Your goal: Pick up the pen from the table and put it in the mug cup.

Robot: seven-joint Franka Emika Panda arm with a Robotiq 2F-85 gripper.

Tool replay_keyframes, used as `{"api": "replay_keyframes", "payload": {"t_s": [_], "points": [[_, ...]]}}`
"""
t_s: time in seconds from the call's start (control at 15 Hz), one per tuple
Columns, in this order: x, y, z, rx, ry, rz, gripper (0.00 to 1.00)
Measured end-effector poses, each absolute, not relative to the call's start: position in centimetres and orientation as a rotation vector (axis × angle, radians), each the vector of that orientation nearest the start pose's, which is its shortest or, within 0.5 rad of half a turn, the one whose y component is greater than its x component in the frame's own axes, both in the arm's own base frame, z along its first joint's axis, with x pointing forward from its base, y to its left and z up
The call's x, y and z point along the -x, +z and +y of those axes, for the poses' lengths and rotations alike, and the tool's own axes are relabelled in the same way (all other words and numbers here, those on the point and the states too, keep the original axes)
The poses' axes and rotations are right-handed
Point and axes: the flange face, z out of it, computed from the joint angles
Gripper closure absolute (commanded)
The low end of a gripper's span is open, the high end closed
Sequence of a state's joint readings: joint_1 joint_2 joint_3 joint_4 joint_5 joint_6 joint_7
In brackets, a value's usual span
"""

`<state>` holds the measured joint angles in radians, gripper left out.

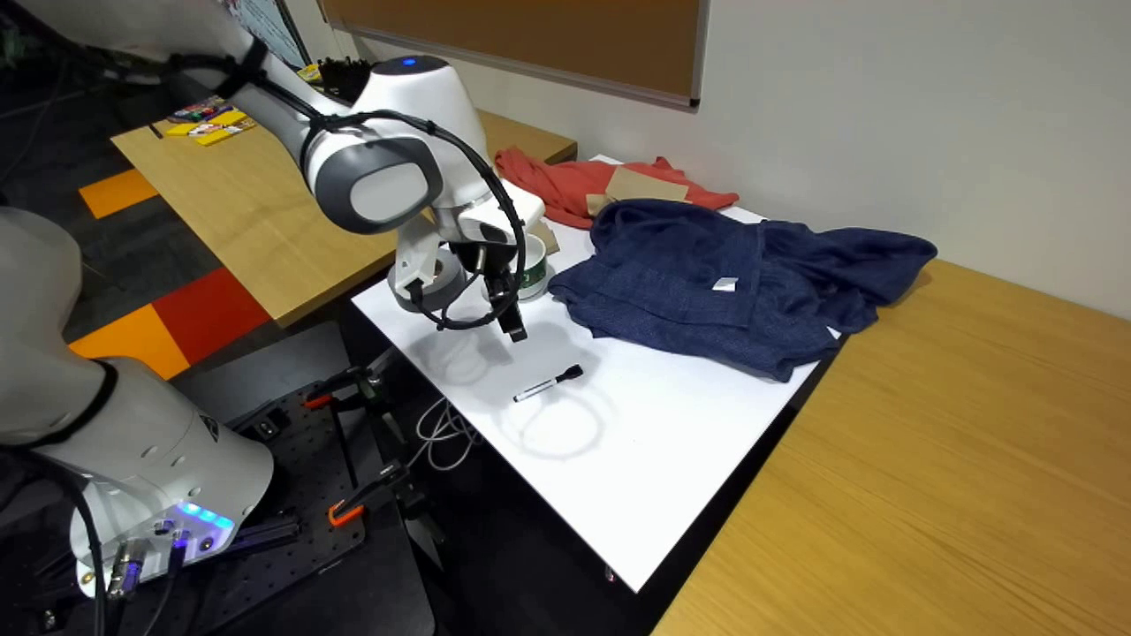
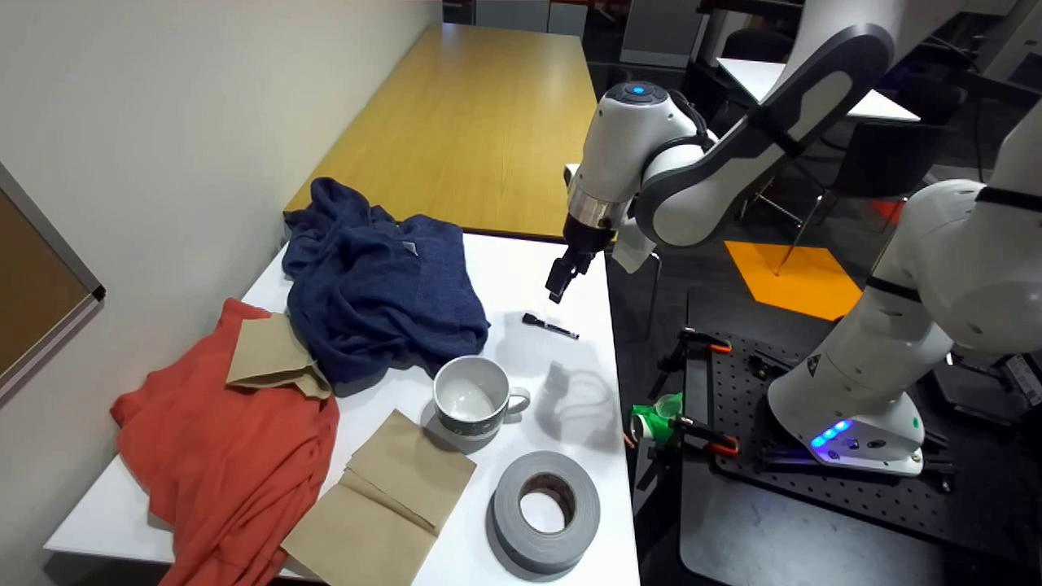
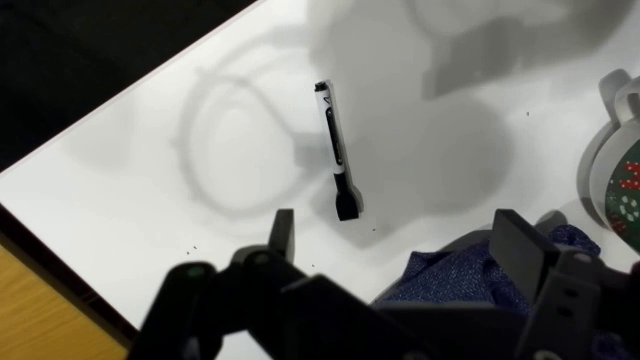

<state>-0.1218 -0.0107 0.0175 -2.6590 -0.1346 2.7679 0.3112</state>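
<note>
The pen [image 1: 548,384] is a short black-and-white marker with a wide black cap end. It lies flat on the white table [image 1: 636,495] in both exterior views [image 2: 550,326] and in the wrist view [image 3: 331,132]. The pale mug cup [image 2: 472,397] stands upright on the table with its handle toward the robot side. It is partly hidden behind the gripper in an exterior view [image 1: 534,269] and cut off at the right edge of the wrist view [image 3: 602,175]. My gripper [image 3: 395,220] is open and empty, above the table and apart from the pen.
A grey tape roll [image 2: 509,509] and brown paper [image 2: 391,496] lie near the mug. A dark blue cloth [image 1: 680,274] lies beside the pen area, and a red cloth [image 2: 252,464] lies by the wall. A wooden table [image 1: 972,424] adjoins the white one.
</note>
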Motion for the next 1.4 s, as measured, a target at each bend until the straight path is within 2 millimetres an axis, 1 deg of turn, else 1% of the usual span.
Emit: {"api": "replay_keyframes", "payload": {"t_s": [0.27,0.73,1.07,1.4], "points": [[-43.8,23.1,-4.6,3.148,-0.187,0.424,0.0],[-45.1,19.2,-4.9,3.163,-0.114,0.287,0.0],[-46.4,17.5,-5.6,3.167,-0.082,0.153,0.0],[-47.3,15.9,-6.8,3.166,-0.057,0.095,0.0]]}}
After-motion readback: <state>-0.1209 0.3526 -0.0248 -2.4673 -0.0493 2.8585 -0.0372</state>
